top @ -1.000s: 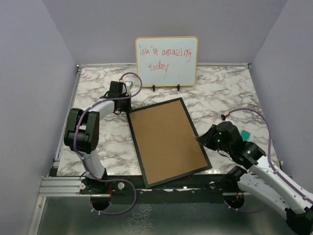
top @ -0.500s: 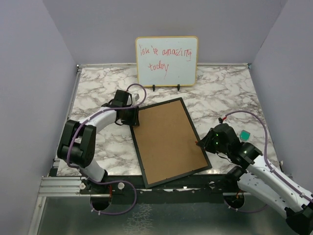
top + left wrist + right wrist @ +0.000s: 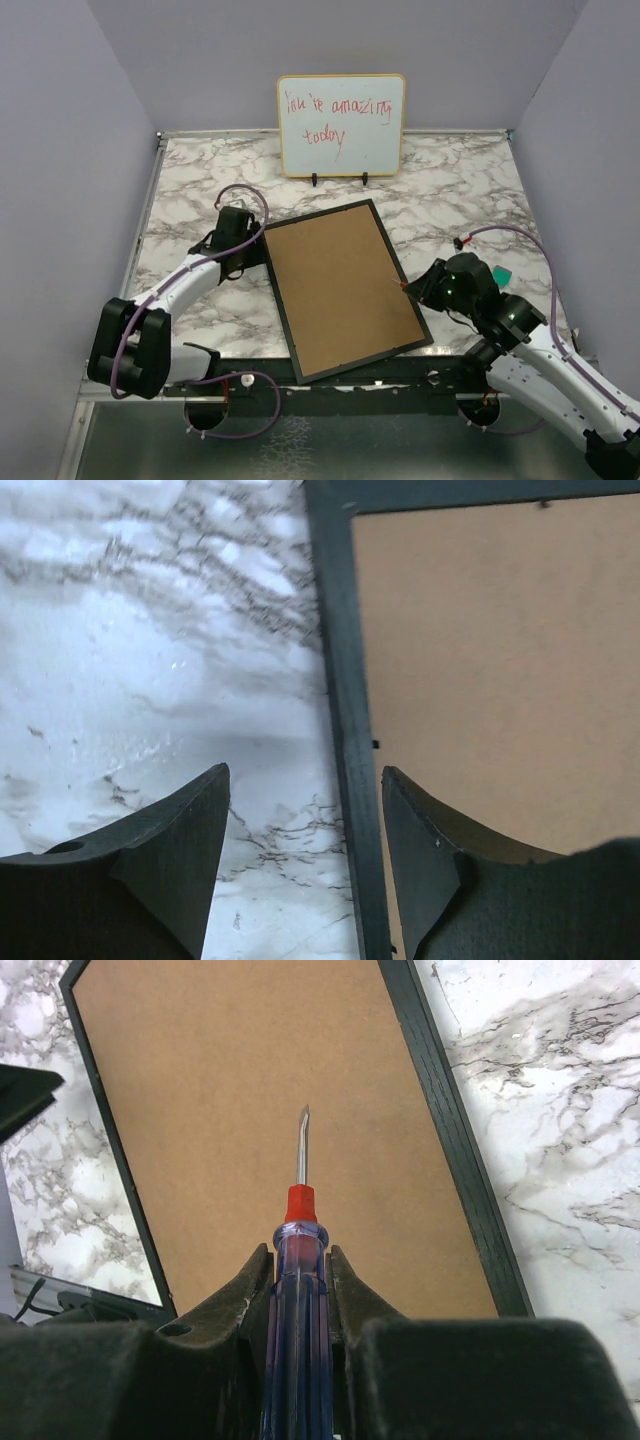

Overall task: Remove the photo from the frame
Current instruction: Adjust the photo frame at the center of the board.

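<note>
The frame [image 3: 283,300] lies face down on the marble table, its brown back panel [image 3: 335,280] facing up. The photo is hidden under that panel. My left gripper [image 3: 250,250] is open at the frame's left edge. In the left wrist view, my left gripper [image 3: 305,772] straddles the black frame rail [image 3: 340,660], one finger over marble and the other over the back panel [image 3: 490,650]. My right gripper [image 3: 299,1252] is shut on a blue-handled screwdriver [image 3: 298,1340]. The screwdriver's metal tip [image 3: 302,1145] points over the back panel [image 3: 260,1080], near the frame's right edge [image 3: 401,284].
A wood-edged whiteboard [image 3: 341,123] with red handwriting stands on small feet at the back of the table. A small green object [image 3: 498,273] lies by the right arm. The frame's near corner overhangs the table's front edge [image 3: 330,375].
My left gripper has opened from shut. The left arm has stretched out low, bringing the gripper along the frame's left edge. The right arm has barely moved.
</note>
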Motion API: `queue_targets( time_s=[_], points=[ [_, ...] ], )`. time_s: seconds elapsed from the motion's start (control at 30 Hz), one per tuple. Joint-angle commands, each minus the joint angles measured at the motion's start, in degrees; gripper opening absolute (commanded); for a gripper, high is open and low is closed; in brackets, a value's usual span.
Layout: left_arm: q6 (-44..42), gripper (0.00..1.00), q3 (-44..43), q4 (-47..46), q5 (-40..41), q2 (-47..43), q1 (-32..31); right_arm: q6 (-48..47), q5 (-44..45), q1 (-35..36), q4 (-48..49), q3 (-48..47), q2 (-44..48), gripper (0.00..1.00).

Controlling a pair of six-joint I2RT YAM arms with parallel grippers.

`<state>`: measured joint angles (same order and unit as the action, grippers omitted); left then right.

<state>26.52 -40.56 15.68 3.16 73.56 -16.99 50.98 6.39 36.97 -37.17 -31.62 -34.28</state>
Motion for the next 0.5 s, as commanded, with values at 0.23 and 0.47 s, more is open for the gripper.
queue_targets(
  time_s=[0.23, 0.47],
  points=[
    [10.3, 0.63, 0.3, -9.5, 5.5, 4.4, 0.0, 0.3, 0.1, 0.0, -0.7, -0.7, 1.2, 0.01],
    [6.7, 0.56, -6.9, -7.6, 6.4, 14.9, -0.1, 0.5, -0.9, 0.0, 0.0, -0.1, 0.3, 0.01]
  ],
)
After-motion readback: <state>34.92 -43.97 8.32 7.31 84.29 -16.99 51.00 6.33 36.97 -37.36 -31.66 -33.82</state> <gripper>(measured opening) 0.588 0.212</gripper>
